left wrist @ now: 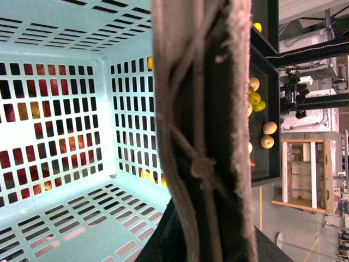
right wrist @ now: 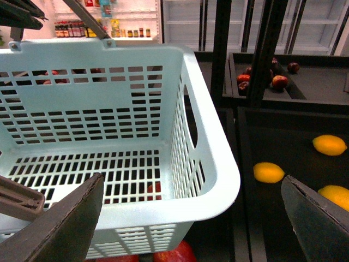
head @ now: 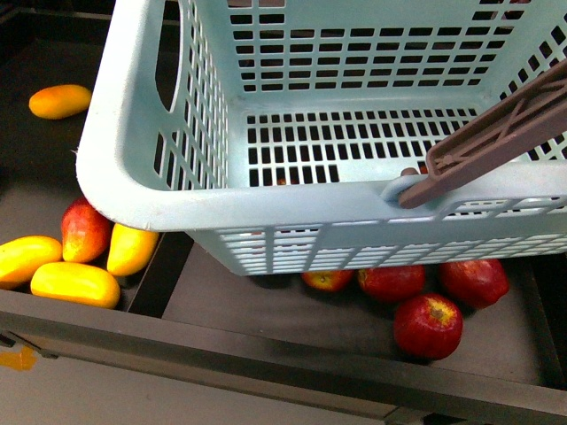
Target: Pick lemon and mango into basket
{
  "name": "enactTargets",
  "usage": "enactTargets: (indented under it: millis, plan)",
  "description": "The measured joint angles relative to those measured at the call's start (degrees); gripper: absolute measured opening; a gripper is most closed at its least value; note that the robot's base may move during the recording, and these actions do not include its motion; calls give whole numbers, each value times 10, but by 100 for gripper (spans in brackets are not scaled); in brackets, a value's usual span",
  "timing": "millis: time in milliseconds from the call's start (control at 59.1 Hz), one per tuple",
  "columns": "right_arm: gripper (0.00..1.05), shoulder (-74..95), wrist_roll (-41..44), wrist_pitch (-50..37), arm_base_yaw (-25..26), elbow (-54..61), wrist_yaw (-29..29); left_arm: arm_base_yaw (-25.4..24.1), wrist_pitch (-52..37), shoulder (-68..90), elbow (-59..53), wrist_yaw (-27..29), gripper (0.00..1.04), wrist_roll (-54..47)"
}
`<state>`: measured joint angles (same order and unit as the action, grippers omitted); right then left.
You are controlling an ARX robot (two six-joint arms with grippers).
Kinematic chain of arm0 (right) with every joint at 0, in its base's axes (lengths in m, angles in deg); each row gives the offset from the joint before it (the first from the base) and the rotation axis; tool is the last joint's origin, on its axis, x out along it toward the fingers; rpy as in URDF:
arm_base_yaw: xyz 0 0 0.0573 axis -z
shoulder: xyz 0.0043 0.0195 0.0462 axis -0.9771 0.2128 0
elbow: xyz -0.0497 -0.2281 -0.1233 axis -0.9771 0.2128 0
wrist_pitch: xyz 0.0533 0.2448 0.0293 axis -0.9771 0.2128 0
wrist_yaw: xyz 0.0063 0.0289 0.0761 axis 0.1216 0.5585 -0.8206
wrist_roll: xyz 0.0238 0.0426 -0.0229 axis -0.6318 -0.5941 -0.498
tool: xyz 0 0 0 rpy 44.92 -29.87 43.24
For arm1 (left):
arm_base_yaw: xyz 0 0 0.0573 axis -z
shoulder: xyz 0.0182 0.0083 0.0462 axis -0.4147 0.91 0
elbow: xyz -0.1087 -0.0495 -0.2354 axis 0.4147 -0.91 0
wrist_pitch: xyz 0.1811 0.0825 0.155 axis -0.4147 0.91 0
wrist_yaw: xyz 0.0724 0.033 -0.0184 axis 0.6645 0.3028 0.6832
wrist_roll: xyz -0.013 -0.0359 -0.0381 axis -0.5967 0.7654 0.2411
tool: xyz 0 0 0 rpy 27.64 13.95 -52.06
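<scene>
R gripper [right wrist: 191, 180] wide open, L gripper [left wrist: 218, 142] looks clamped on basket [head: 266, 212] handle [left wrist: 188, 136]; hung like that it cld swing if R clips rim going for lemon [head: 59, 101]

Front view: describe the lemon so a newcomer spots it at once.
Find the big pale blue basket. Left of it, on the dark shelf, the lemon lies alone, farther back. The mangoes bunched nearer the camera are longer and lie beside a red apple.
</scene>
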<state>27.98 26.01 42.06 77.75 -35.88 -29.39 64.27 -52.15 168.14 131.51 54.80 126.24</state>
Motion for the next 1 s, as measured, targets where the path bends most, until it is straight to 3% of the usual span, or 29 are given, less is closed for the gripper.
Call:
enactTargets:
  millis: [288, 305, 372, 423, 576, 914, 999]
  plan:
    - [96, 0, 0, 0, 0, 0, 0, 0, 0, 1, 0, 4, 5, -1]
    - [96, 5, -8, 6, -4, -2, 14, 0, 0, 1, 0, 3, 5, -1]
    - [96, 99, -118, 127, -57, -50, 204, 0, 1, 1, 0, 2, 5, -1]
    - [96, 144, -171, 119, -55, -54, 246, 0, 1, 1, 1, 3, 5, -1]
    - [96, 225, -226, 40, 3, -71, 220, 0, 2, 1, 1, 2, 5, -1]
    - [96, 550, -235, -221, 229, -134, 120, 0, 2, 1, 1, 2, 5, -2]
    - [96, 715, -219, -324, 300, -188, 151, 0, 2, 1, 1, 2, 5, -2]
